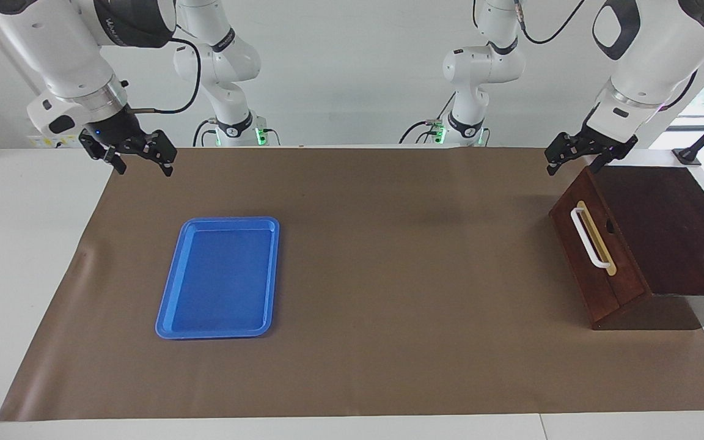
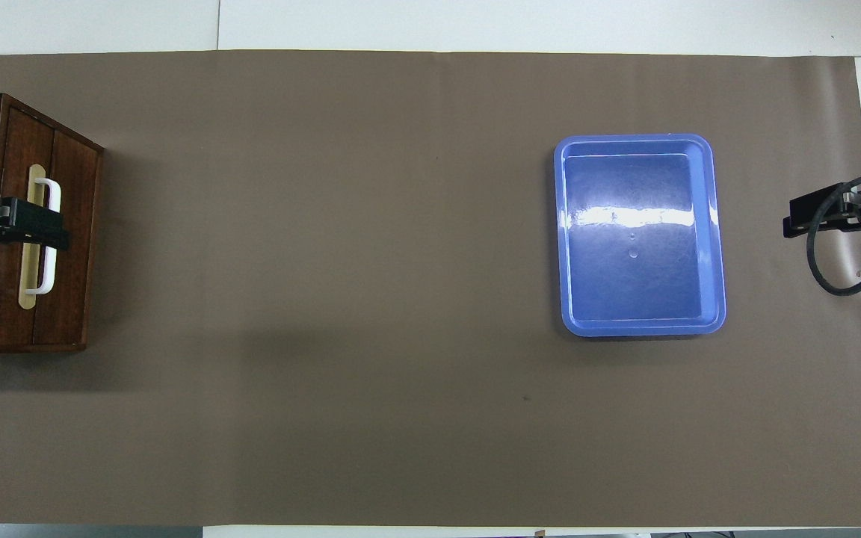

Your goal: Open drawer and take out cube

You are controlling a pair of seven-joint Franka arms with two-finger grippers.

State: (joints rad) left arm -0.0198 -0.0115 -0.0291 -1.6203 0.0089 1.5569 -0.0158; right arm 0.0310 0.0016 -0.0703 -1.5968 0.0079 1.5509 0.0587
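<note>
The drawer (image 1: 584, 269) is shut in the front of a dark wooden box (image 1: 670, 232) at the left arm's end of the table. Its white bar handle (image 1: 590, 238) lies on a gold strip. In the overhead view the drawer (image 2: 72, 299) shows with the handle (image 2: 45, 278) partly covered. My left gripper (image 1: 574, 162) is open and empty, raised over the box's edge nearest the robots; from overhead the left gripper (image 2: 16, 222) lies over the handle. My right gripper (image 1: 142, 164) is open and empty, raised over the mat's edge at the right arm's end (image 2: 841, 213). The cube is hidden.
A flat blue tray (image 1: 217, 221) lies empty on the brown mat (image 1: 388, 275) toward the right arm's end, and also shows in the overhead view (image 2: 559, 224). White table surface borders the mat at both ends.
</note>
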